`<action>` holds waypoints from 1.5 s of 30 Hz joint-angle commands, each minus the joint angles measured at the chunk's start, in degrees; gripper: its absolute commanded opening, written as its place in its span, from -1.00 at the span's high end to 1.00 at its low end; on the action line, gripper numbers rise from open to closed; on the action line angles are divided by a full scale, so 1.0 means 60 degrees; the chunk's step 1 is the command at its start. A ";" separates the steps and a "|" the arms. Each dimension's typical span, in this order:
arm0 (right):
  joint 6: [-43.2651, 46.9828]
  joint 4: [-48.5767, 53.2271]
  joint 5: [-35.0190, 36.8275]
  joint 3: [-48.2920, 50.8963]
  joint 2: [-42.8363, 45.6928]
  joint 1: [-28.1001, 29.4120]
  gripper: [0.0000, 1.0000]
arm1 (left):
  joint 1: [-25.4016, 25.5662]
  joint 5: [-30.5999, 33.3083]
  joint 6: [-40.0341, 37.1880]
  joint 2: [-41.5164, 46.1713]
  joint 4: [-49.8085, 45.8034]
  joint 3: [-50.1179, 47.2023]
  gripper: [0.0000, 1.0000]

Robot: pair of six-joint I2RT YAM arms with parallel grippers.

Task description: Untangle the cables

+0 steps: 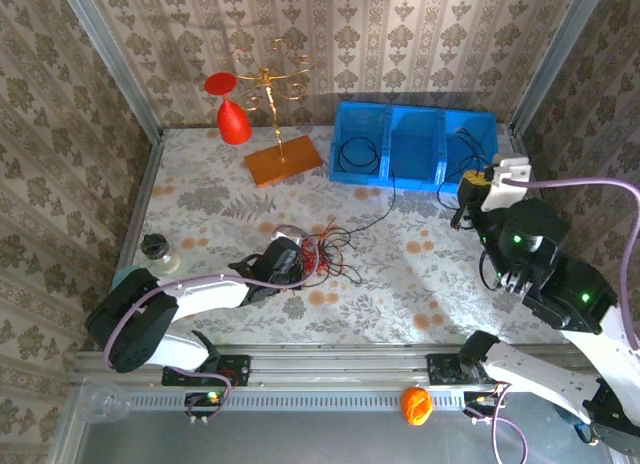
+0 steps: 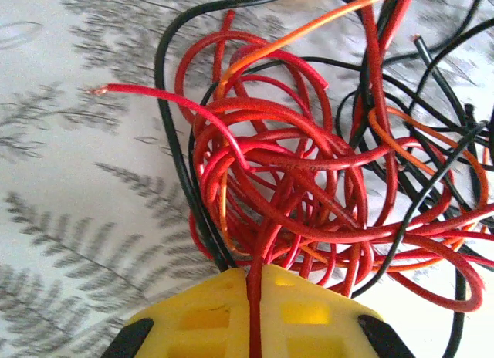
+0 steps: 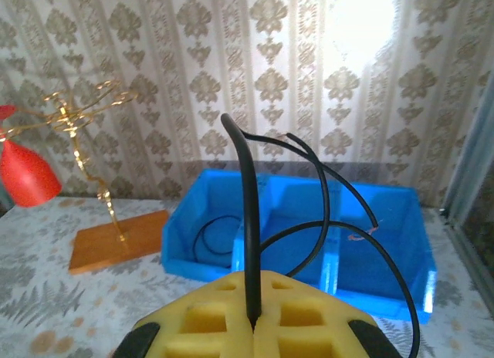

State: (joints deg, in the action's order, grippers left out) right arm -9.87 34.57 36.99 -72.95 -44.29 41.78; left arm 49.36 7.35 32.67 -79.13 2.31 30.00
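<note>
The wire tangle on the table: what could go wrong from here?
The left gripper is shut on a thin red wire running into the tangle of red, black and orange wires; pulling may tighten the loops or drag the bundle.
The right gripper holds a thin black wire near the blue plastic bins; its loops might snag a wall.

The top view is bright and even; a soft shadow band lies along the back of the table [image 1: 200,152]; in the right wrist view a blown-out glare patch whitens the wallpaper [image 3: 363,22], perhaps sunlight; in the left wrist view the cables [image 2: 309,165] are sharp at centre, softer toward the top edge.
</note>
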 commanded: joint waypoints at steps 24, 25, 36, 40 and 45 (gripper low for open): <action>-0.1542 -0.2414 -0.5319 -0.0401 -0.5230 -0.2958 1.00 | 0.0192 -0.0754 -0.0306 -0.0982 0.0287 0.1079 0.44; -0.1570 -0.2474 -0.5417 -0.0661 -0.5583 -0.3082 1.00 | 0.0183 -0.0687 -0.0318 -0.0842 0.0116 0.1104 0.01; -0.1622 -0.2688 -0.6207 -0.4838 -1.0373 -0.3733 1.00 | 0.0156 -0.0307 -0.0316 0.1970 -0.1426 0.0573 -1.00; -0.1774 -0.2120 -0.6260 -0.6594 -1.1969 -0.3827 0.98 | 0.0037 -0.0031 -0.0250 0.3009 -0.2081 0.0266 -1.00; -0.2139 -0.1587 -0.5678 -0.7310 -1.2779 -0.3817 0.56 | -0.0225 -0.0018 -0.0040 0.4154 -0.2467 -0.0245 -1.00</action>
State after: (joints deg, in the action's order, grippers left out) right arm -20.62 21.52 1.08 -115.20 -120.99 19.09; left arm 48.86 6.07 30.92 -56.93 -8.51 30.00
